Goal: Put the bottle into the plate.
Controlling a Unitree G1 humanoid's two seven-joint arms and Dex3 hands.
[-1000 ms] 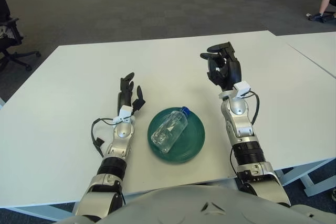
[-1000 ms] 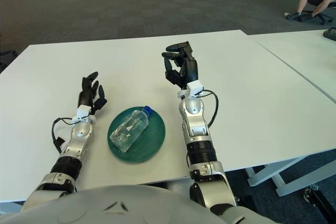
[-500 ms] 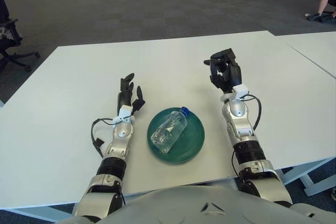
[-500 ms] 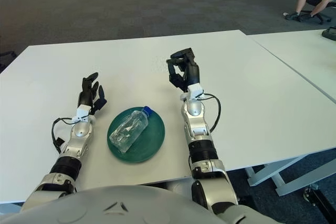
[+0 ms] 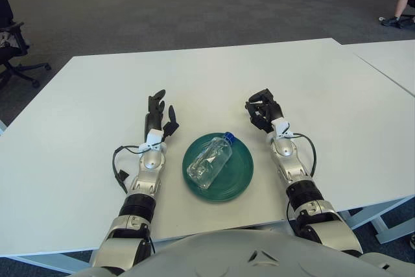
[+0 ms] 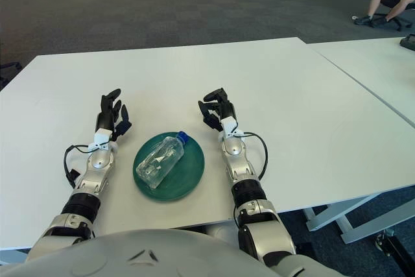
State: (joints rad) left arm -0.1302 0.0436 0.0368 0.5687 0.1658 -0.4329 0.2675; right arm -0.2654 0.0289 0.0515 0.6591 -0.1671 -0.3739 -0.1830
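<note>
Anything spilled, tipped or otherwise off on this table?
Nothing stands out. The bottle lies on its side inside the green plate, cap on, no liquid around. The left hand and right hand hold nothing.

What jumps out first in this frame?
The clear bottle with a blue cap, lying on its side in the green plate near the front of the white table. The two black hands flank the plate: the left hand on its left with fingers relaxed, the right hand on its right with fingers loosely curled, neither holding anything.
</note>
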